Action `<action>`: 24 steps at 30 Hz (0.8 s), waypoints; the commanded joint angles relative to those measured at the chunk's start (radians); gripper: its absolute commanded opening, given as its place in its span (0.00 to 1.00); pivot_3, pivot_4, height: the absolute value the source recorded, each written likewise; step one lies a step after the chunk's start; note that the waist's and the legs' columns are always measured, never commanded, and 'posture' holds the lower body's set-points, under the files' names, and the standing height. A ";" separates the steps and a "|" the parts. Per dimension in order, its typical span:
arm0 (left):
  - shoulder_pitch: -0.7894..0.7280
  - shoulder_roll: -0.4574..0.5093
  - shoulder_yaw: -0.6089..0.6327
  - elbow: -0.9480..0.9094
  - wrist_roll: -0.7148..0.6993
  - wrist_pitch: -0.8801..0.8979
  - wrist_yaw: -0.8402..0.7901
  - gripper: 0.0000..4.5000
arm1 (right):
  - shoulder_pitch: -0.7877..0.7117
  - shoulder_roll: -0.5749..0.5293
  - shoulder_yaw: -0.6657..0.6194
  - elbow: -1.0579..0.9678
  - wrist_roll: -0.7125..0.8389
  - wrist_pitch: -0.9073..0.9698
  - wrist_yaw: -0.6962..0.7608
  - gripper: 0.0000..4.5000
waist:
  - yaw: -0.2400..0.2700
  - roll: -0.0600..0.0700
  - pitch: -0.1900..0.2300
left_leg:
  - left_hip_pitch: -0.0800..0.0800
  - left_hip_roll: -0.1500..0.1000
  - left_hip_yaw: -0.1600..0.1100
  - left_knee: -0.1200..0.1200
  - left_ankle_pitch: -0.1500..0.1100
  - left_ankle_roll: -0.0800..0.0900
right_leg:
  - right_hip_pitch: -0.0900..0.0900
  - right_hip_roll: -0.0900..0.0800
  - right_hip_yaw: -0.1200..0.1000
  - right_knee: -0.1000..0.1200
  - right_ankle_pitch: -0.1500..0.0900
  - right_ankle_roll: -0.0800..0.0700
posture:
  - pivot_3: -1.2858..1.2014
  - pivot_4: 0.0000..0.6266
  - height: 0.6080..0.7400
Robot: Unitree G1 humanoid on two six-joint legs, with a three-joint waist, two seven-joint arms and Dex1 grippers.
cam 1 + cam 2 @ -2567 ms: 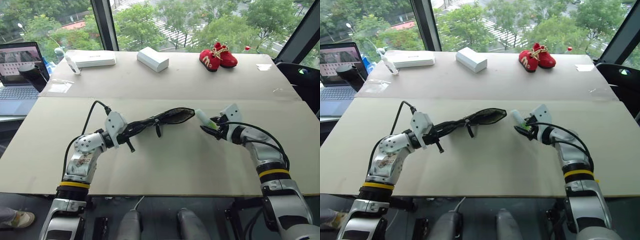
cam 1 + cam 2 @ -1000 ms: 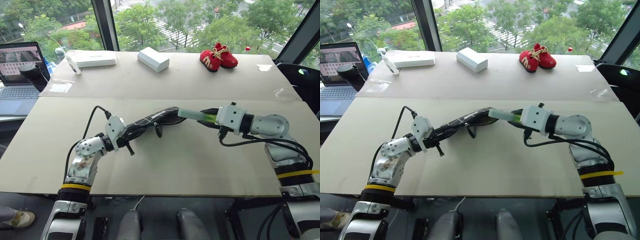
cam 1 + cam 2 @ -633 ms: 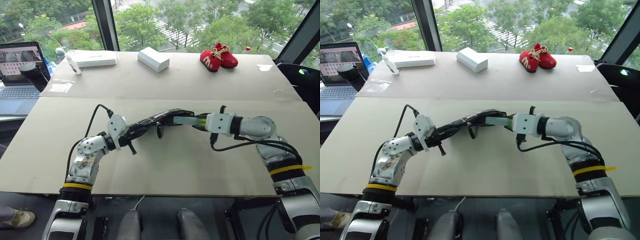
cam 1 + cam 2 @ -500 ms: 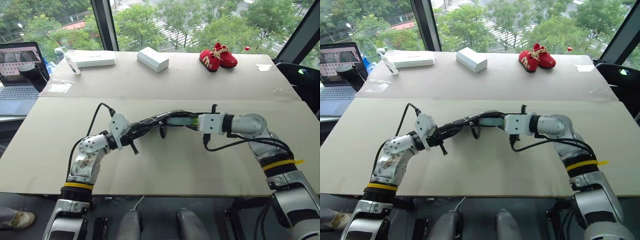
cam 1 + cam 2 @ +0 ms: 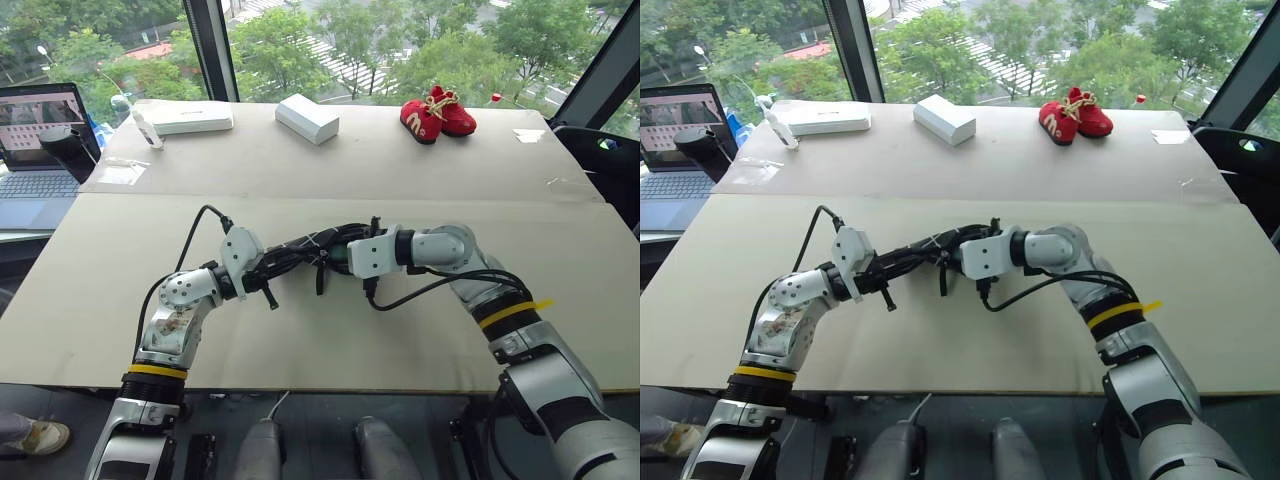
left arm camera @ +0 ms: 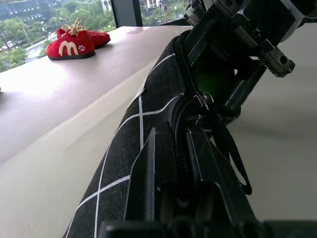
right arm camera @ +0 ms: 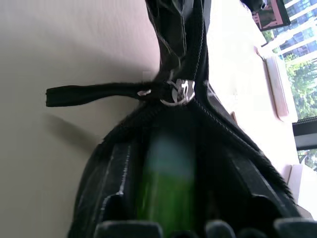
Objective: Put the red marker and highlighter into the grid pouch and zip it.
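My left gripper (image 6: 181, 163) pinches the grid pouch (image 6: 148, 124) above the table, my right gripper (image 7: 168, 208), fingers spread, has the highlighter (image 7: 166, 188) inside its mouth; the red marker's whereabouts I can't tell, zipping remains.

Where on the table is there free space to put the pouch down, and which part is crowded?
Free: the near table in front of both arms, and the stretch between the white box and the grid pouch. Crowded: the middle, where the left hand holds the pouch and the right hand pushes the highlighter in.
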 commanded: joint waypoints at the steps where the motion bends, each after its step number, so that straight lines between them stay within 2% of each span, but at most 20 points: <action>1: -0.013 0.001 0.009 -0.054 -0.016 -0.004 0.003 0.00 | -0.031 -0.034 -0.054 0.014 0.024 -0.005 -0.023 0.74 | 0.000 0.000 0.000 | 0.000 0.000 0.000 0.000 0.000 0.000 | 0.000 0.000 0.000 0.000 0.000 0.000 | 0.52 0.24 0.93; 4: -0.011 0.001 0.008 -0.053 -0.015 -0.004 0.005 0.00 | -0.031 -0.075 -0.122 0.032 0.083 0.009 -0.035 0.74 | 0.005 0.000 0.000 | 0.000 0.000 0.000 0.000 0.000 0.000 | 0.000 0.000 0.000 0.000 0.000 0.000 | 0.52 0.24 0.93; 7: -0.011 0.000 0.002 -0.054 -0.013 -0.004 0.004 0.00 | -0.004 -0.096 -0.231 0.004 0.243 0.117 0.005 0.74 | 0.005 0.000 0.000 | 0.000 0.000 0.000 0.000 0.000 0.000 | 0.000 -0.001 0.000 0.000 0.000 0.000 | 0.52 0.24 0.93; 10: -0.012 -0.002 -0.001 -0.052 -0.012 -0.004 0.004 0.00 | 0.056 -0.109 -0.370 -0.100 0.495 0.419 0.075 0.74 | 0.004 0.000 0.000 | 0.000 0.000 0.000 0.000 0.000 0.000 | 0.001 0.000 0.000 -0.001 0.000 0.000 | 0.52 0.24 0.93; 12: -0.014 -0.003 -0.003 -0.046 -0.011 -0.006 0.002 0.00 | 0.201 -0.190 -0.426 -0.270 0.724 0.764 0.194 0.74 | 0.007 0.000 0.000 | 0.000 0.000 -0.001 0.000 0.000 0.000 | 0.001 0.000 0.000 0.000 0.000 0.000 | 0.52 0.24 0.93; 14: -0.018 -0.004 -0.005 -0.039 -0.010 -0.008 -0.001 0.00 | 0.366 -0.255 -0.410 -0.425 0.818 0.941 0.255 0.74 | 0.020 0.000 0.000 | 0.000 0.000 -0.005 0.000 0.000 0.000 | 0.003 0.000 -0.003 -0.001 0.000 0.000 | 0.52 0.24 0.93; 17: -0.022 -0.003 -0.005 -0.032 -0.010 -0.010 -0.003 0.00 | 0.507 -0.250 -0.370 -0.580 0.861 1.046 0.211 0.74 | 0.023 0.000 0.000 | -0.002 0.000 -0.005 0.000 -0.001 0.002 | 0.002 0.000 -0.004 -0.002 0.000 0.000 | 0.52 0.24 0.93; 19: -0.024 -0.002 -0.006 -0.029 -0.010 -0.011 -0.005 0.00 | 0.551 -0.229 -0.354 -0.649 0.873 1.092 0.177 0.74 | 0.010 0.000 0.000 | -0.001 -0.001 -0.003 0.000 -0.001 0.002 | 0.001 0.000 -0.001 -0.001 0.000 0.000 | 0.52 0.24 0.93; 24: -0.028 -0.002 -0.008 -0.023 -0.010 -0.013 -0.010 0.00 | 0.546 -0.096 -0.289 -0.674 0.798 1.090 0.019 0.74 | -0.003 -0.001 -0.001 | 0.001 0.000 -0.004 0.003 0.000 0.001 | 0.003 0.002 -0.001 0.001 0.000 0.001 | 0.52 0.24 0.93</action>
